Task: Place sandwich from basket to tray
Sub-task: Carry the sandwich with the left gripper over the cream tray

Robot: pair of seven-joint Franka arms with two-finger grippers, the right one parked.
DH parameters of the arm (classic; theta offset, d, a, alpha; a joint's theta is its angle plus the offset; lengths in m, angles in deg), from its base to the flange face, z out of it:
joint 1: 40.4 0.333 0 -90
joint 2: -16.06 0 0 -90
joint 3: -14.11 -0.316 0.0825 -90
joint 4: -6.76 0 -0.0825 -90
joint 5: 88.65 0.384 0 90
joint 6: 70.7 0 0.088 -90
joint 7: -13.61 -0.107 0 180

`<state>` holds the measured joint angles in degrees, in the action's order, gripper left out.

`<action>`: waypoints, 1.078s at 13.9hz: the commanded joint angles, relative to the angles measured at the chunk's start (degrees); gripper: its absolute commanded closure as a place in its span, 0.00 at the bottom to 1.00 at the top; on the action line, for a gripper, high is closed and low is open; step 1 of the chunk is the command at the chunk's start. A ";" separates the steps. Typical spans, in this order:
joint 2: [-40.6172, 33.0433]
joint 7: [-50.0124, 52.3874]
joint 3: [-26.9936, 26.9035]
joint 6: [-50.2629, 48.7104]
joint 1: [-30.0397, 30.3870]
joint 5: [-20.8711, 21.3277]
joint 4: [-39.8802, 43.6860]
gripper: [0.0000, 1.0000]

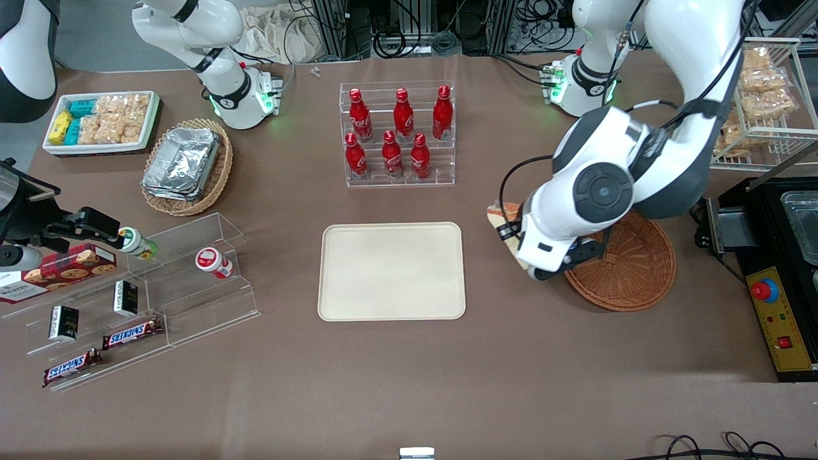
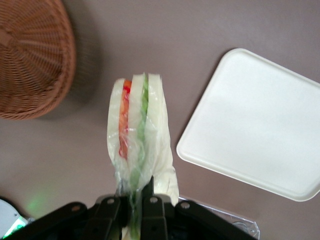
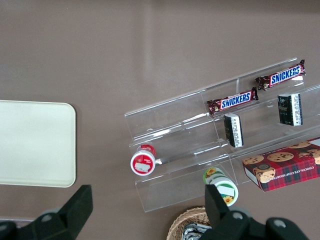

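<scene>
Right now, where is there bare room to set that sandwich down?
The tray is bare all over, and bare table lies between it and the basket. The hand holds the sandwich above that strip. The bottle rack and the parked arm's end, with the snack shelves, are crowded.

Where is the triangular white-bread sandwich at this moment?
The sandwich is held in the left gripper, lifted above the bare table between the round reddish-brown wicker basket and the cream rectangular tray.
</scene>
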<state>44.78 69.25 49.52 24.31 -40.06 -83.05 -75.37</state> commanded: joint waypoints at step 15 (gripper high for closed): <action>16.72 -13.80 0.54 17.92 -11.67 13.89 1.01 1.00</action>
<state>60.22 56.18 50.04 41.30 -50.10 -72.74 -75.47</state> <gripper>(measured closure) 0.859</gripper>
